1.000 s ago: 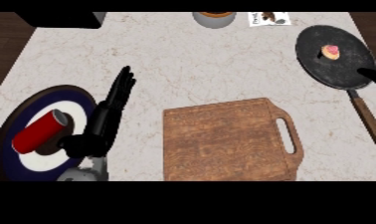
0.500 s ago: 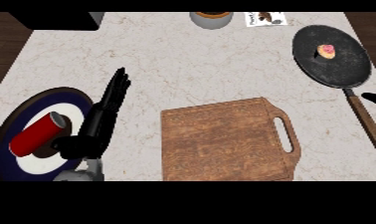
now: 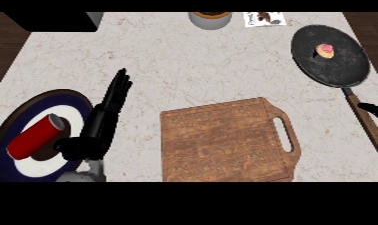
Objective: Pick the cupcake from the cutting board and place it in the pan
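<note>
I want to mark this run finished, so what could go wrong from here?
1. The cupcake sits in the pan, but a dark tip at the right edge, probably the right robot hand, lies by the pan handle; a bump there could swing the pan.
2. The left robot hand lies open at the edge of the plate, where a red can lies on its side; a nudge could roll it off.

Cupcake [image 3: 325,50] in pan [image 3: 319,70] (far right)
</note>
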Tool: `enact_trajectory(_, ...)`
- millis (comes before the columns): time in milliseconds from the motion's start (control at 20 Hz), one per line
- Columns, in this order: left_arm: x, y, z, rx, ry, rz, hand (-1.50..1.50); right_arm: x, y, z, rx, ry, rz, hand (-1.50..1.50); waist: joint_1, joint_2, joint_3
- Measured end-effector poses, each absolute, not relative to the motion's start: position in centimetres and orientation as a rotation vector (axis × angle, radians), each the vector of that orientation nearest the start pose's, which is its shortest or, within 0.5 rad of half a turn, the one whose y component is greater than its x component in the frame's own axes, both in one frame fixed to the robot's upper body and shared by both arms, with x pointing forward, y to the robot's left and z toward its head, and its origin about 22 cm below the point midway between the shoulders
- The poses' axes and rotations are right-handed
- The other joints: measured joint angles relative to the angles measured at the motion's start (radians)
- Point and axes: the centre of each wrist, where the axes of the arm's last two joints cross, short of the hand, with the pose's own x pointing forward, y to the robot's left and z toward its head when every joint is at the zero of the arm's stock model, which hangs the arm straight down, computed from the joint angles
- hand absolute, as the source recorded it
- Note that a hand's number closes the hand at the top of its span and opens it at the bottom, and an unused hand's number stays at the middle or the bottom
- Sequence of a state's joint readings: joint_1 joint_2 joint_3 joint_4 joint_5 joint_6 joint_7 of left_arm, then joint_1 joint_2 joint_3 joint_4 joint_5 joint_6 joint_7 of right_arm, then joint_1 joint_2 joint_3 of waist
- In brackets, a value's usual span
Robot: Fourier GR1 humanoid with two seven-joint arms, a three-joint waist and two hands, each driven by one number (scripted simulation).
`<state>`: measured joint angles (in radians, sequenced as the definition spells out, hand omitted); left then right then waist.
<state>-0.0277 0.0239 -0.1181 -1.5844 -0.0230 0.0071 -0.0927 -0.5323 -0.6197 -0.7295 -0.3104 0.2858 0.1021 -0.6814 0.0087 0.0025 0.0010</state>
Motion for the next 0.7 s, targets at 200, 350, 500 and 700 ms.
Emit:
enact_trajectory(200,24.2,20.6,0.8,-0.069,-1.695,-0.132,0.0,27.2,-50.1,-0.8,-0.649,-1.587,-0.066,-1.5,-0.001,-0.001,0.0)
enact_trajectory(350,24.0,21.0,1.2,-0.067,-1.699,-0.136,0.0,26.8,-50.3,-1.2,-0.665,-1.568,-0.056,-1.5,0.002,0.0,0.0)
enact_trajectory(500,23.9,20.5,0.8,-0.069,-1.697,-0.134,0.0,26.7,-50.3,-1.1,-0.684,-1.554,-0.037,-1.5,0.001,0.0,0.0)
enact_trajectory(700,24.6,20.3,0.8,-0.066,-1.701,-0.139,0.0,26.7,-50.1,-1.3,-0.733,-1.561,-0.003,-1.5,-0.001,0.0,0.0)
